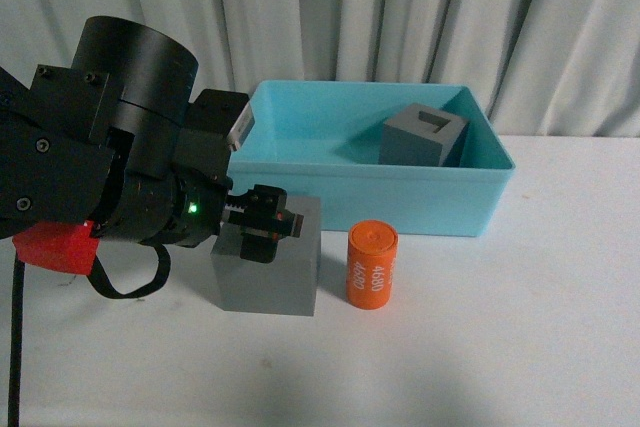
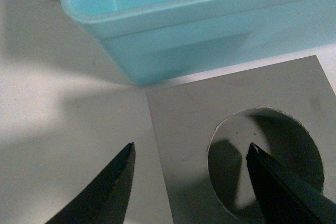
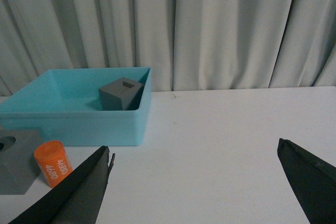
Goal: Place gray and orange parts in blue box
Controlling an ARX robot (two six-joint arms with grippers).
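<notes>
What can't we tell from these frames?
- Front view: the left arm covers the top of the near gray cube, hiding its recess.
- Left wrist view: the frame edge cuts off the left pincer; contact with the cube is unclear.
- Front view: the blue box wall hides the base of the second gray cube.
- The right pincer is outside the front view.

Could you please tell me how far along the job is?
Done: one gray cube with a square hole sits in the blue box. In hand: the left pincer is open over the second gray cube, one finger in its round hole, not yet gripping. Left: that cube and the orange cylinder, both on the table. The right pincer is open, holding nothing.
</notes>
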